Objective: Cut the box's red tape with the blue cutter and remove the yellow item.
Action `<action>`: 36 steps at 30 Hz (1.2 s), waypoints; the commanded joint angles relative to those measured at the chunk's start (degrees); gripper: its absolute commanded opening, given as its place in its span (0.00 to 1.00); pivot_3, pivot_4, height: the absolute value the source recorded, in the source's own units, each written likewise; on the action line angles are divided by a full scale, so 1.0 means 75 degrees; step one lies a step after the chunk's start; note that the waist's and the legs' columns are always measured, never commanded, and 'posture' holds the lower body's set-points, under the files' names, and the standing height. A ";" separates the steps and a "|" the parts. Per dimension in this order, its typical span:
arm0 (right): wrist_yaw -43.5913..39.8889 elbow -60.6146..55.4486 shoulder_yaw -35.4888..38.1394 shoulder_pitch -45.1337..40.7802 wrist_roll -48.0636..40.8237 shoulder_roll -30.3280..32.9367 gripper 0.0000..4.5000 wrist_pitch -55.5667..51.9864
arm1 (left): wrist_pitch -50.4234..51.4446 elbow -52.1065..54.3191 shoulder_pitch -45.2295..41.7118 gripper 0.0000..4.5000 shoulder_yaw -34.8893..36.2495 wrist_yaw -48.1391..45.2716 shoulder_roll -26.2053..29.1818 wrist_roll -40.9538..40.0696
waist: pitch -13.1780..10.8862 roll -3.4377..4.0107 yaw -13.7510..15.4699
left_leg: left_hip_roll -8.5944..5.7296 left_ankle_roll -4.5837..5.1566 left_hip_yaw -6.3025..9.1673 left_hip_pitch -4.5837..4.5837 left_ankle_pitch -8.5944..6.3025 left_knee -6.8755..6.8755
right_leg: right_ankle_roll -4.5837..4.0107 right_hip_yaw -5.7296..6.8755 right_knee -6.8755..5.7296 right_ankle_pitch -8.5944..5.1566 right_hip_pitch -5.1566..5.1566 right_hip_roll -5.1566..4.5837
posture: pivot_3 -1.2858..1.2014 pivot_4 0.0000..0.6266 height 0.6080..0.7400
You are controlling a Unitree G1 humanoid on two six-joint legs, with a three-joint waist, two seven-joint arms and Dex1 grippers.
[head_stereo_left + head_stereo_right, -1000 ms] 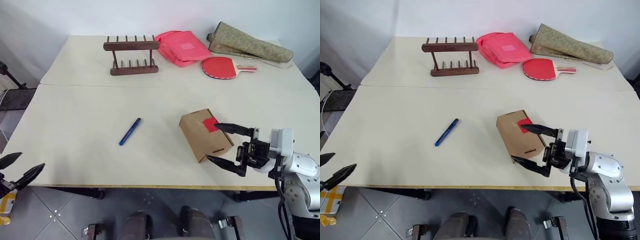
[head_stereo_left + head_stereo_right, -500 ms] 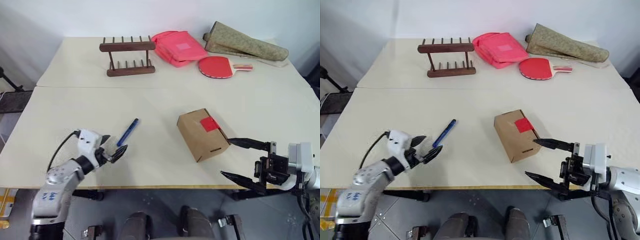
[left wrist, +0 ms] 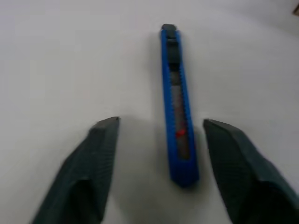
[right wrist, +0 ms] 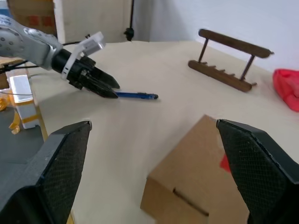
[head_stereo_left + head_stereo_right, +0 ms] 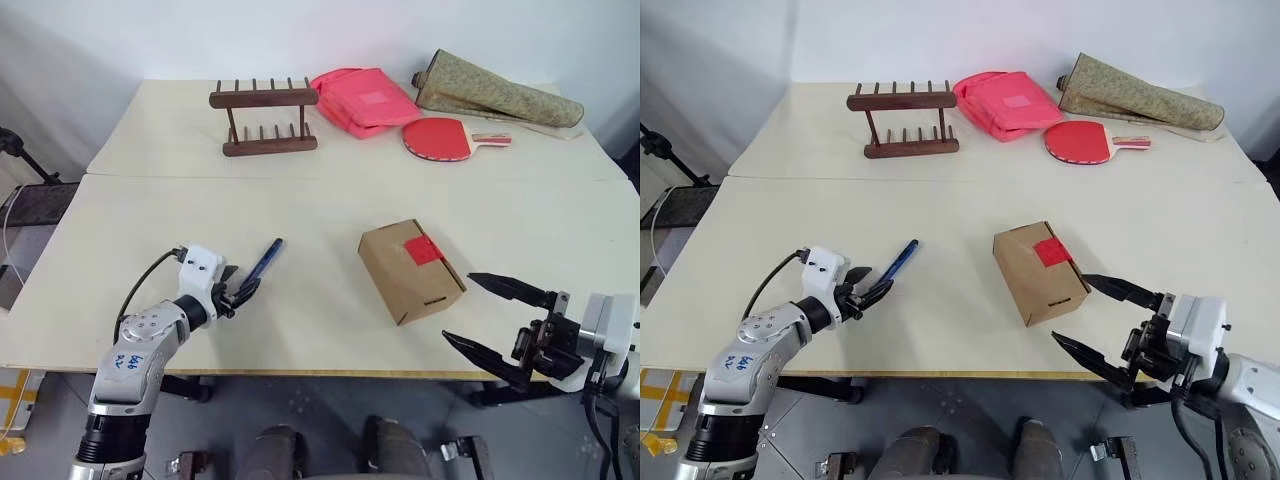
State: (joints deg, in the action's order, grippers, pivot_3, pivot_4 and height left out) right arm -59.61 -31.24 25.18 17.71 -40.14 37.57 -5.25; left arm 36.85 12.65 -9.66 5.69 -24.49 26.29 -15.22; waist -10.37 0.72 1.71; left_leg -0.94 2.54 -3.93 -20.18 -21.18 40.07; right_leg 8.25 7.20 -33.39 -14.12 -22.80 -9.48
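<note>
Jaws of both grippers gape empty: left (image 5: 243, 291) straddles blue cutter (image 5: 261, 263), right (image 5: 492, 318) beside box (image 5: 405, 270).

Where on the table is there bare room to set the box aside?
Free: the wide strip between the small brown cardboard box and the dark wooden peg rack, and the near-left corner. Crowded: the far edge, with rack, pink pouch and red ping-pong paddle.

Place: I'm looking at a lab-style test room | Evidence: pale table (image 5: 330, 170) standing against a bare white wall (image 5: 300, 35) | Props: wooden rack (image 5: 264, 117), pink bag (image 5: 365, 97), paddle (image 5: 445, 136) lying about
</note>
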 commanded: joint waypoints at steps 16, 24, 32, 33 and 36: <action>0.0166 -0.1389 -0.0566 0.0170 -0.0630 0.0714 1.00 -0.0898 | -0.4445 -0.0738 -0.0265 0.10 -0.1403 -0.4938 0.1899 0.0083 | 0.0028 0.0056 -0.0028 | 0.0020 -0.0019 -0.0005 -0.0017 -0.0027 -0.0002 | -0.0028 0.0026 0.0063 -0.0015 0.0000 -0.0007 | 0.52 0.24 1.00; 0.1513 -0.1895 -0.1922 -0.0532 -0.0247 0.2062 1.00 -0.3441 | -0.4514 -0.0642 -0.1041 0.10 -0.3367 -0.5404 0.1489 0.1439 | 0.0010 0.0037 0.0017 | 0.0023 0.0027 0.0014 -0.0037 -0.0027 -0.0002 | -0.0027 0.0044 0.0077 -0.0015 -0.0002 -0.0008 | 0.52 0.24 1.00; 0.2319 -0.1167 -0.3897 -0.1955 0.1924 0.1943 0.41 -0.3632 | -0.4102 -0.0723 -0.1272 0.10 -0.3839 -0.4803 0.1126 0.2285 | 0.0012 0.0029 0.0106 | 0.0010 0.0052 0.0003 -0.0039 -0.0026 0.0003 | -0.0021 0.0065 0.0120 -0.0012 0.0020 -0.0006 | 0.52 0.24 1.00; 0.2405 -0.1135 -0.3959 -0.2024 0.1970 0.1835 0.34 -0.3710 | -0.4117 -0.0664 -0.1218 0.10 -0.3887 -0.4818 0.1171 0.2311 | 0.0012 0.0028 0.0109 | 0.0012 0.0052 0.0003 -0.0038 -0.0025 0.0004 | -0.0021 0.0068 0.0119 -0.0012 0.0021 -0.0005 | 0.52 0.24 1.00; 0.2340 -0.0840 -0.4281 -0.2141 0.2449 0.1635 0.07 -0.3407 | -0.3957 -0.0640 -0.1244 0.10 -0.3981 -0.4827 0.1108 0.2234 | 0.0013 0.0030 0.0133 | 0.0015 0.0048 0.0006 -0.0037 -0.0025 0.0003 | -0.0021 0.0071 0.0115 -0.0012 0.0020 -0.0001 | 0.52 0.24 1.00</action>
State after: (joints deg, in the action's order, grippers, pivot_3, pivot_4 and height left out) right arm -41.83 -37.69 -6.22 1.65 -23.71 50.63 -32.99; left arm 5.79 9.13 -19.94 -21.87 -60.51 33.89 -1.57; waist -10.27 0.95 2.71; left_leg -0.83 2.90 -3.88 -20.46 -21.36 40.09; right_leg 8.09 7.74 -32.53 -14.21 -22.65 -9.47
